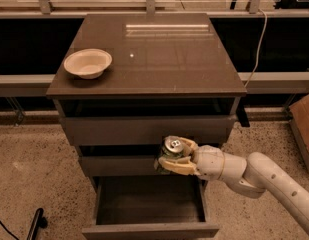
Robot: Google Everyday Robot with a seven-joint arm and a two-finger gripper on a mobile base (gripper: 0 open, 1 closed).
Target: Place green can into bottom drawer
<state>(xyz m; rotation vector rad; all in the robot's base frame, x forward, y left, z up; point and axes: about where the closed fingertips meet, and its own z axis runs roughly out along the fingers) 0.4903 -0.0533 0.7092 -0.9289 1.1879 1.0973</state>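
The green can [170,153] is upright in my gripper [174,157], its silver lid facing up. The gripper's cream fingers [181,168] are shut around the can. The gripper comes in from the right on a white arm and holds the can in front of the middle drawer front, above the back right part of the bottom drawer [150,204]. The bottom drawer is pulled open and its dark tray shows nothing inside.
A cream bowl [87,63] sits on the cabinet top [159,54] at the left. The top drawer [144,129] and middle drawer [119,165] stand slightly out. A cardboard box [303,124] is at the right. A black cable lies on the floor at lower left.
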